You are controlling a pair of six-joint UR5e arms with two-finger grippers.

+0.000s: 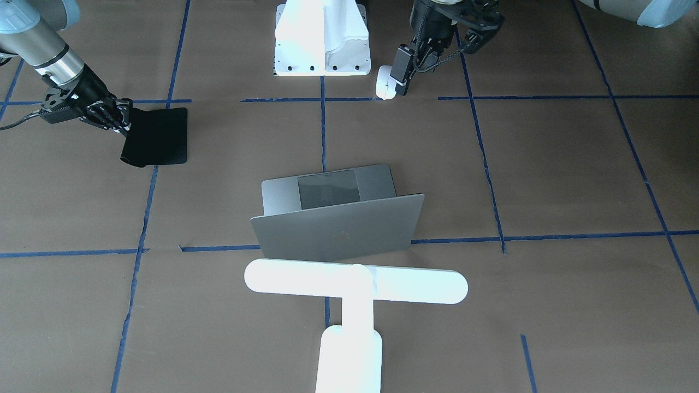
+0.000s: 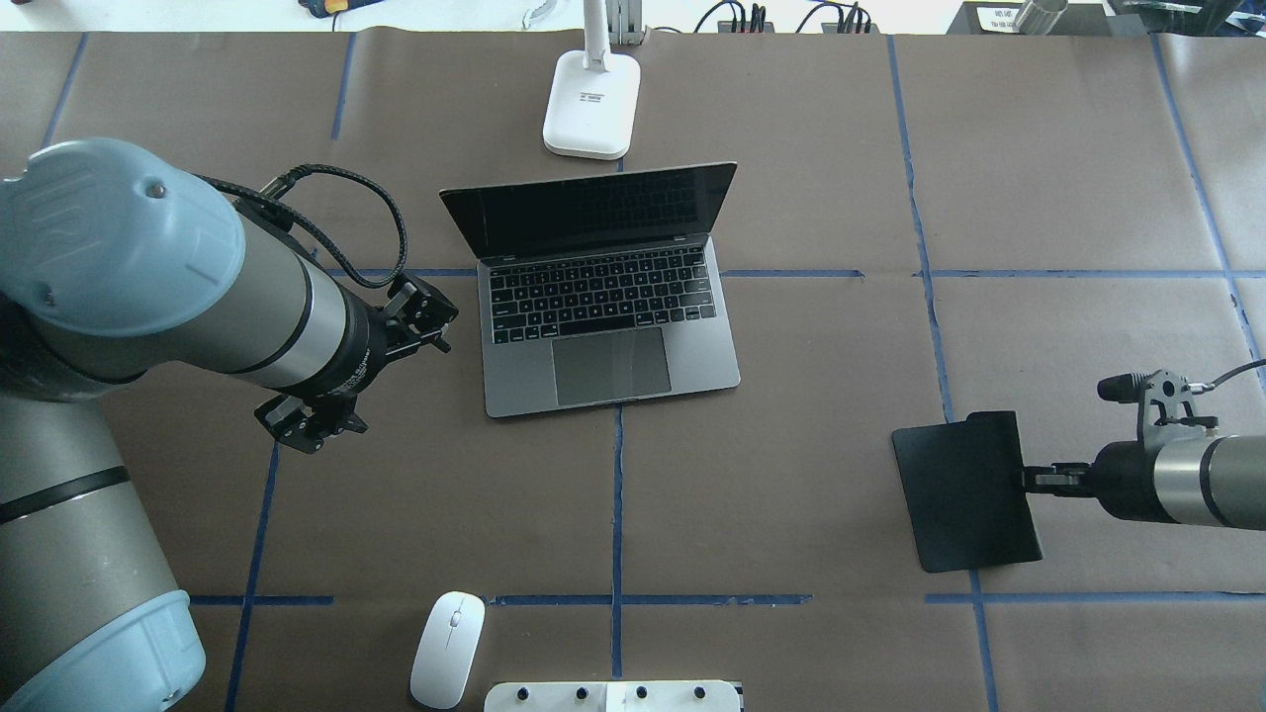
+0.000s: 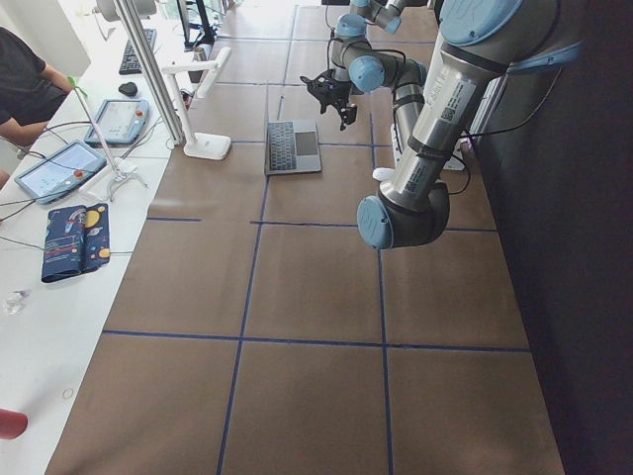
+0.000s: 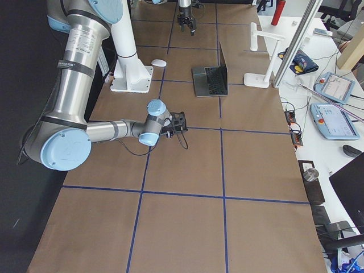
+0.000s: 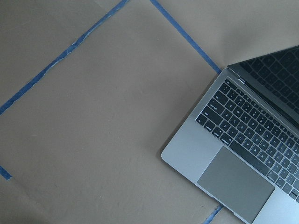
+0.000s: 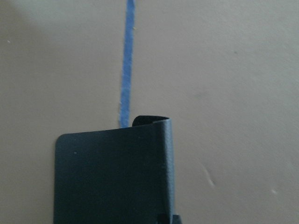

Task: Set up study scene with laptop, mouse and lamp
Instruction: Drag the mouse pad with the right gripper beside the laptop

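Observation:
The laptop stands open in the middle of the table, also seen from its lid side and in the left wrist view. The white lamp stands just behind it, its base on the table. The white mouse lies free near the robot's base, also in the front-facing view. My left gripper hovers left of the laptop; it looks open and empty. My right gripper is shut on the edge of a black mouse pad, far right of the laptop.
The white bolted pedestal stands next to the mouse. In the right wrist view the mouse pad has a curled-up edge by the grip. Blue tape lines cross the brown table cover. Cables and devices lie beyond the far edge.

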